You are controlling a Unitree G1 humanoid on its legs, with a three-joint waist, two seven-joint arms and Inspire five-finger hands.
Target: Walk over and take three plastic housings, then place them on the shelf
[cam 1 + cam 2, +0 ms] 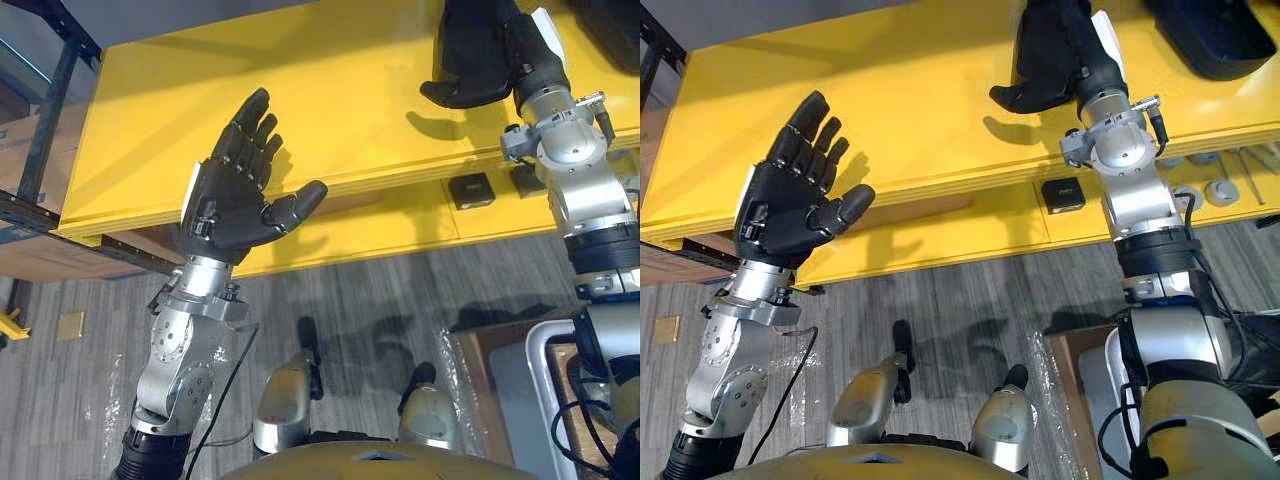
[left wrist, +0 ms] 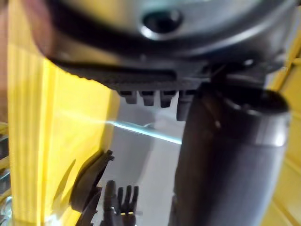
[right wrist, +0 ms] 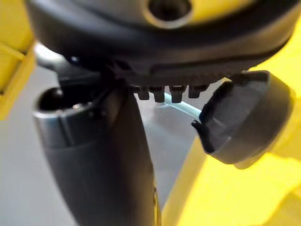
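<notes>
Yellow shelf (image 1: pixel 350 110), 2 tiers, over grey plank floor (image 1: pixel 100 330). Left hand (image 1: pixel 235 208) raised at the front edge, fingers spread, empty. Right hand (image 1: pixel 1055 50) above the top tier, fingers relaxed, empty. 2 dark plastic housings lie on the shelf nearby.

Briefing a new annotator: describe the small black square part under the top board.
Find the yellow shelf; look at its lower tier, below the right hand. The small black square part lies flat there, one of two squares beside round grey discs.
</notes>
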